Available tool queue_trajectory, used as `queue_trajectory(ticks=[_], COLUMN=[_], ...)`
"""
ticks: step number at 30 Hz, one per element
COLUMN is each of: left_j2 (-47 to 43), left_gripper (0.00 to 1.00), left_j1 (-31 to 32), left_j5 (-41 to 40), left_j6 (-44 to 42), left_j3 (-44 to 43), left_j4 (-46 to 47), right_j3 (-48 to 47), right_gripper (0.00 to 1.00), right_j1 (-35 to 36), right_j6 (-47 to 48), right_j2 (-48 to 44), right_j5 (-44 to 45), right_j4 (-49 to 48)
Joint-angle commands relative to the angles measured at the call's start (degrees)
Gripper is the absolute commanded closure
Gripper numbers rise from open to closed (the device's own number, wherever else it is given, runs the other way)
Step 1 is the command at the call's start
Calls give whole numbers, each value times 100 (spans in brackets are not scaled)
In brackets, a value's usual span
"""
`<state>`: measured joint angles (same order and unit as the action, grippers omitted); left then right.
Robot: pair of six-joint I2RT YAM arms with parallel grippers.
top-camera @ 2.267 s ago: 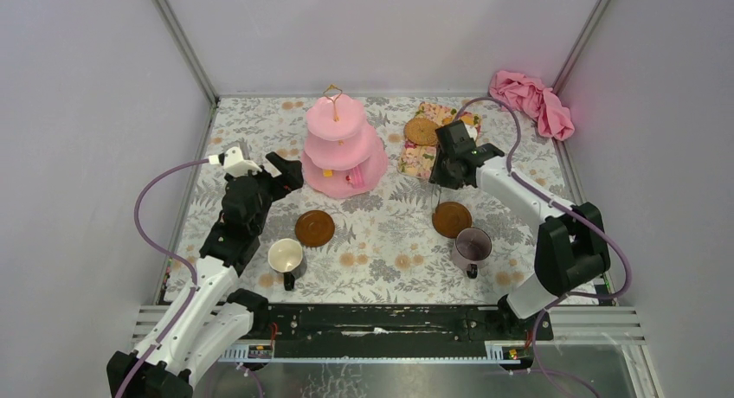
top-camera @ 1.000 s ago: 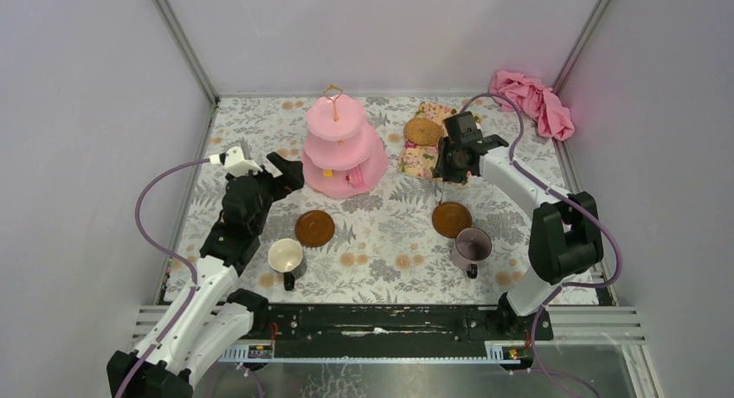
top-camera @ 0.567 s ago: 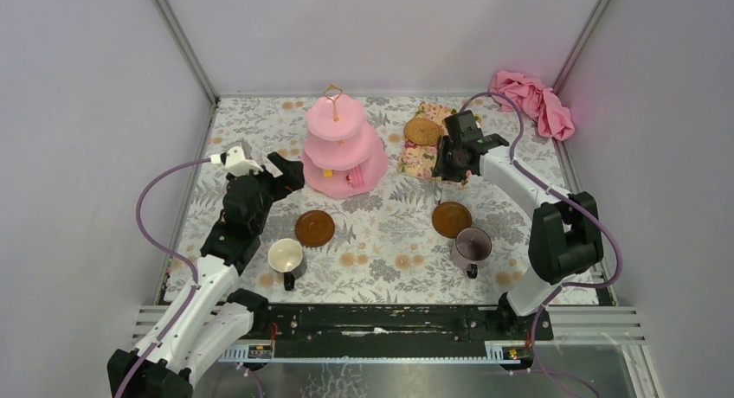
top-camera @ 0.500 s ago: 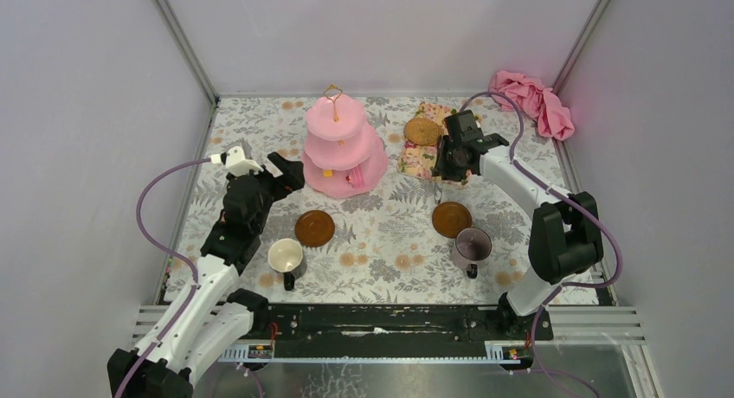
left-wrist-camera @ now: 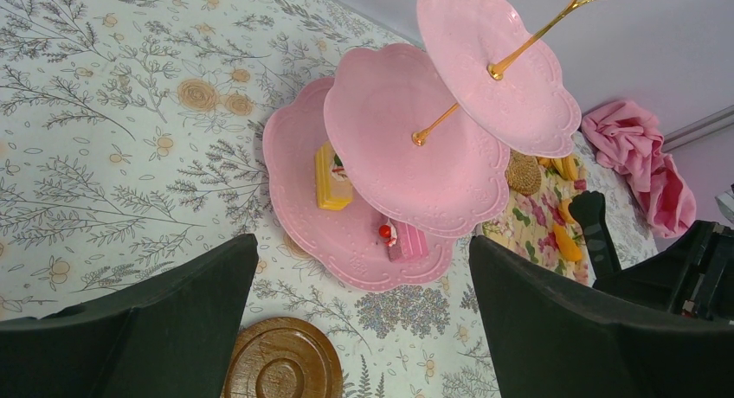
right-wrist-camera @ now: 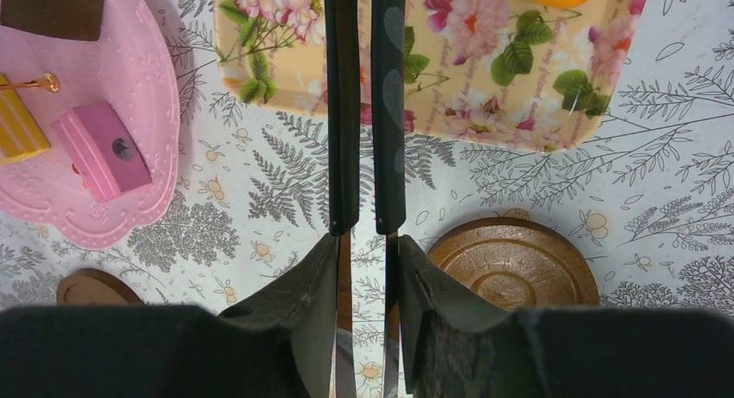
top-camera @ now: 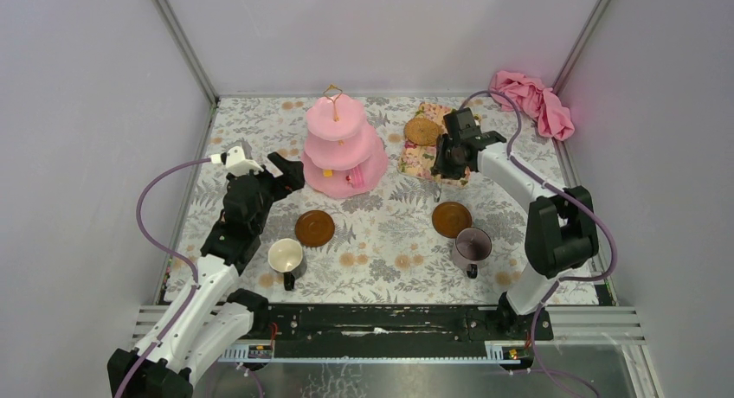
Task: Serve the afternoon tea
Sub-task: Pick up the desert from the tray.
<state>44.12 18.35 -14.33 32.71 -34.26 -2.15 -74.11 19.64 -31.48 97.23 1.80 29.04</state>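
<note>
The cake stand (top-camera: 344, 151) is standing at the back middle of the table (top-camera: 381, 259), with the tray (top-camera: 417, 163) lying just right of it and biscuits (left-wrist-camera: 564, 240) lying on it. The tongs (right-wrist-camera: 344, 112) are hanging over the tray's near edge. The cloth (top-camera: 530, 102) is lying in the far right corner. Nearer, the left saucer (top-camera: 314, 227) and right saucer (top-camera: 452, 219) are sitting well apart. The left mug (top-camera: 286, 256) and right mug (top-camera: 473, 242) are standing just before them.

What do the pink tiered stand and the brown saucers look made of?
Pink cake stand: probably glazed ceramic or hard plastic; smooth, slightly glossy, embossed scalloped rims. Brown saucers: likely wood, matte; concentric turned rings show.
</note>
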Motion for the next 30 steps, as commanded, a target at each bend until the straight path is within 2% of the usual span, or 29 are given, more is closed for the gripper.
queue_trajectory(ticks=[1, 9, 19, 30], left_j2=[-38, -70, -35, 53], left_gripper=[0, 0, 0, 0], left_j1=[20, 23, 22, 20], left_j5=[52, 39, 4, -23], left_j6=[-36, -63, -72, -72], left_j3=[-104, -94, -81, -85], left_j4=[295, 294, 283, 285], right_j3=[-358, -779, -459, -529], right_gripper=[76, 74, 69, 68], right_j1=[-105, -353, -920, -1391], right_j6=[17, -72, -621, -872], right_j2=[75, 564, 815, 1121], right_j5=[-107, -232, -1083, -1579], right_j4=[-113, -109, -1053, -1459])
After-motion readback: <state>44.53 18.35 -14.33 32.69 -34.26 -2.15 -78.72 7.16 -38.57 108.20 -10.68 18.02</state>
